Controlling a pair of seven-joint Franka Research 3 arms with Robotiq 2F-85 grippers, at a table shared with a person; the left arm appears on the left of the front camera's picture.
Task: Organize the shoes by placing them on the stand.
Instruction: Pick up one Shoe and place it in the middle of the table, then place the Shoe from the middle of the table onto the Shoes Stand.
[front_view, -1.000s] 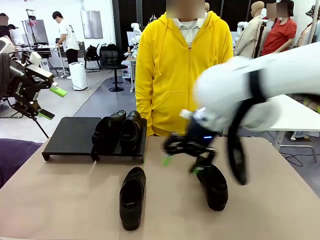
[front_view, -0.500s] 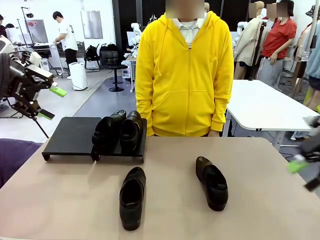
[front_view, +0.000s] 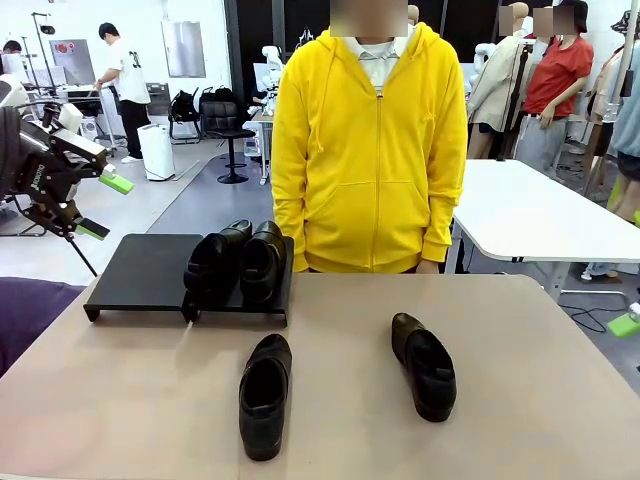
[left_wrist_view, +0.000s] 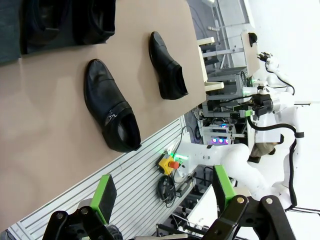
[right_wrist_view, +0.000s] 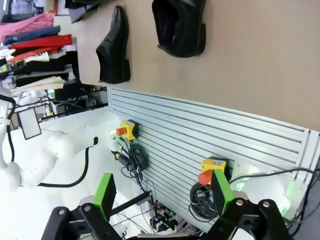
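Stand (front_view: 140, 272) | two shoes (front_view: 262, 262) on right end | two loose on table (front_view: 520, 400)

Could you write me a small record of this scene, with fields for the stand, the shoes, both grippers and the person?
stand: far left of the table, left half bare
on stand: first shoe, second shoe, side by side, right half
on table: third shoe near the middle, fourth shoe to its right, apart
left gripper: open, empty, raised left of the stand
right gripper: open, empty, beyond the table's right edge
person: yellow hoodie, standing at far side
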